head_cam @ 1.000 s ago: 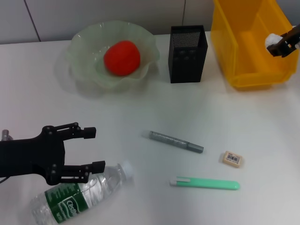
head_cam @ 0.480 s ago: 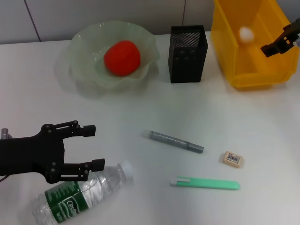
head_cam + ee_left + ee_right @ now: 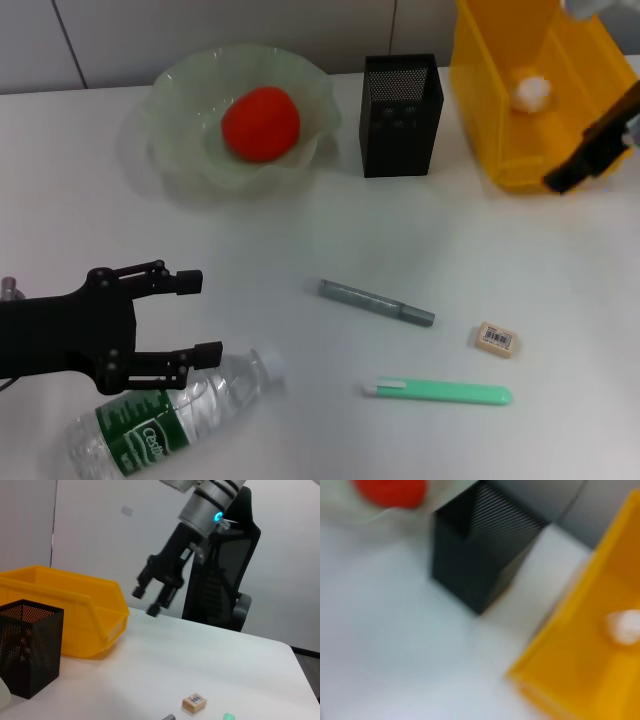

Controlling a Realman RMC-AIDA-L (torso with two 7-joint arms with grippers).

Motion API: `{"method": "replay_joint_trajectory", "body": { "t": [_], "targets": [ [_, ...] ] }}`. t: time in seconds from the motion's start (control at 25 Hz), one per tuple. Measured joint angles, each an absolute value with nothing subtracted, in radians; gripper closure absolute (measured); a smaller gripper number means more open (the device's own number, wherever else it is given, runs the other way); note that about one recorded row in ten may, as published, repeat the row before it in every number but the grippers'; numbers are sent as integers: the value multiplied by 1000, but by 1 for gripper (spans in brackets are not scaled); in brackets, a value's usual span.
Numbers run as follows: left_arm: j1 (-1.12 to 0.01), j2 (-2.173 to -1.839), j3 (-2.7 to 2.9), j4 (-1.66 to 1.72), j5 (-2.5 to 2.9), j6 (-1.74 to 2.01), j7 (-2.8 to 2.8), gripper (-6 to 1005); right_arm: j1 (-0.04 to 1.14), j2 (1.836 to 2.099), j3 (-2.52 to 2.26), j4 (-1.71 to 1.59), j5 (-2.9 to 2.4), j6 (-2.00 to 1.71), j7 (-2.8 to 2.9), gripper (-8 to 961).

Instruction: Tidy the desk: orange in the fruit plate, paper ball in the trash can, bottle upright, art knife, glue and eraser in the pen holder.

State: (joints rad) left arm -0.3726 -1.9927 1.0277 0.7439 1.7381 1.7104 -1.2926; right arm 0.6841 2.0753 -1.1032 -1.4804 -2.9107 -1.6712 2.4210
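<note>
The orange point(image 3: 260, 122) lies in the pale green fruit plate point(image 3: 175, 85). A white paper ball point(image 3: 530, 92) rests inside the yellow trash can point(image 3: 500, 130). My right gripper point(image 3: 562, 178) hangs open and empty over the table just in front of the can. The bottle point(image 3: 170, 412) lies on its side at the near left, and my left gripper point(image 3: 200, 318) hovers open just above its neck end. A grey stick point(image 3: 375, 302), a green stick point(image 3: 440, 392) and the eraser point(image 3: 495, 338) lie on the table; which stick is the art knife and which the glue I cannot tell. The pen holder point(image 3: 400, 115) stands upright.
The white table point(image 3: 450, 230) runs to a front edge and a right edge. Behind the right arm point(image 3: 200, 510) a black office chair point(image 3: 225, 580) stands beyond the table. The pen holder stands between the plate and the can.
The paper ball left my right gripper and dropped into the trash can. The right gripper then moved out of the can, level toward the front of the table. My left arm stayed still.
</note>
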Motion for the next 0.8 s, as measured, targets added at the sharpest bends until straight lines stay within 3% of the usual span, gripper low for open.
{"method": "replay_joint_trajectory", "body": {
  "t": [0.4,0.8],
  "targets": [
    [-370,-1993,1030,744,1739,1712,-1288,145,763,2076,-1109,-1407,-2865,-1908,2387,192],
    [-365,-1993,1028,744,1740,1714,-1286,145,739,2082,-1256,-1290,-2761,-1819,2364,191]
  ]
}}
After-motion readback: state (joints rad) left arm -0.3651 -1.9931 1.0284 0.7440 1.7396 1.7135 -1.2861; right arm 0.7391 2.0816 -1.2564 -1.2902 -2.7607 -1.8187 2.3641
